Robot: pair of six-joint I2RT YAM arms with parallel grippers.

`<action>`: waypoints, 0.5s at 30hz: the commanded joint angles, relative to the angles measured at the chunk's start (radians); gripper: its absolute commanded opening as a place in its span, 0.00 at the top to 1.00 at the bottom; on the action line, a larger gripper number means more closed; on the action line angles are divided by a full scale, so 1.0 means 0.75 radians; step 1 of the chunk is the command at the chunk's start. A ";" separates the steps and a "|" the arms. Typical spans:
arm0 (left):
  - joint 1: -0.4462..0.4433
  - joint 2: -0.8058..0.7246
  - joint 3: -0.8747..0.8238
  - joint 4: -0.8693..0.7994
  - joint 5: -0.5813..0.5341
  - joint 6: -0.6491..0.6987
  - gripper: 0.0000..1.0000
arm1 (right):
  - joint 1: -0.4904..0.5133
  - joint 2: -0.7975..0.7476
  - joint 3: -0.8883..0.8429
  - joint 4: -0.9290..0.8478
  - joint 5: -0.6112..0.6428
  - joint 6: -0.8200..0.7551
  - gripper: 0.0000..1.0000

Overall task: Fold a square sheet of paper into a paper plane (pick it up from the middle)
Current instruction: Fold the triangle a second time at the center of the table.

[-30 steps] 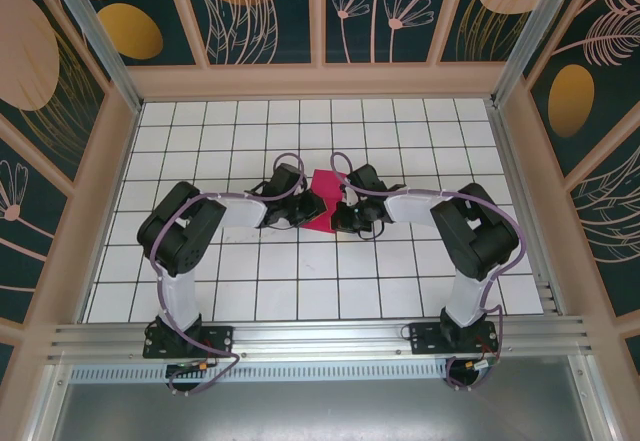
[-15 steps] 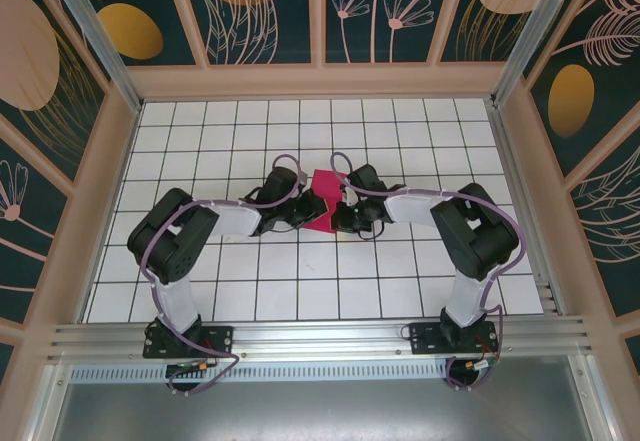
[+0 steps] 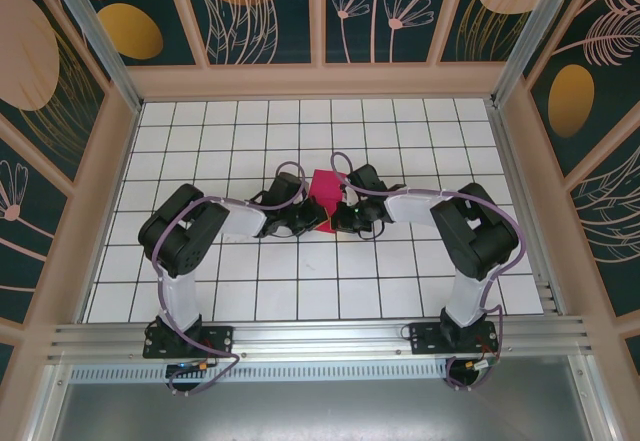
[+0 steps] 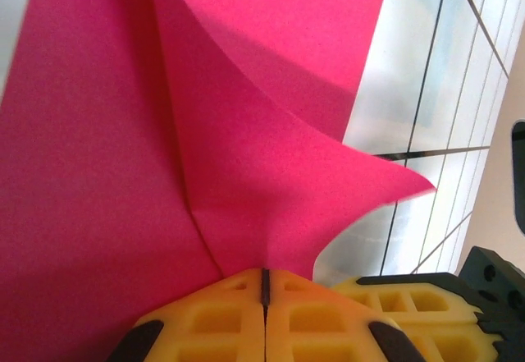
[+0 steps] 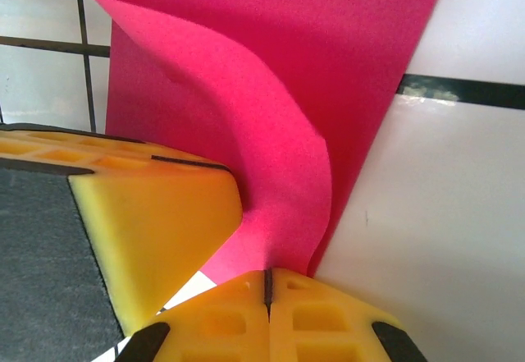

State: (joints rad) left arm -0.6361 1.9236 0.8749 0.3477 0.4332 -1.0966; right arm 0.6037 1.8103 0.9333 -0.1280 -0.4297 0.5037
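The square sheet of paper [image 3: 325,189] is magenta-pink and lies mid-table, partly folded, with a crease and a raised curl. My left gripper [image 3: 311,217] is shut on a pinched ridge of the sheet [image 4: 246,132], its yellow fingertips [image 4: 217,313] pressed together. My right gripper [image 3: 339,213] is shut on the sheet's curled edge [image 5: 271,181] from the other side. The two grippers sit very close; the left one's yellow finger [image 5: 156,222] stands beside the right gripper [image 5: 267,278]. A finished paper plane is out of view.
White gridded tabletop [image 3: 300,281] inside pink-framed walls [image 3: 320,81]. Both arms reach in toward the centre, elbows bent outward [image 3: 180,226] [image 3: 480,231]. A metal rail [image 3: 320,341] runs along the near edge.
The left gripper's jaws have closed on the paper. Its arm shifted slightly and the sheet looks narrower and more bunched between the grippers. The right arm held still.
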 commanded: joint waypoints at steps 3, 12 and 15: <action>-0.003 0.028 0.065 -0.231 -0.165 0.046 0.92 | -0.010 0.089 -0.057 -0.175 0.102 -0.012 1.00; 0.054 0.029 0.174 -0.343 -0.238 0.128 0.91 | -0.009 0.128 -0.123 -0.253 0.143 -0.048 1.00; 0.084 0.053 0.216 -0.364 -0.230 0.159 0.90 | -0.011 0.137 -0.139 -0.258 0.150 -0.056 1.00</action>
State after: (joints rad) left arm -0.6075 1.9320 1.0000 0.1387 0.3225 -1.0256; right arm 0.6014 1.8149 0.9180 -0.1184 -0.4358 0.4942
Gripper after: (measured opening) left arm 0.100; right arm 0.052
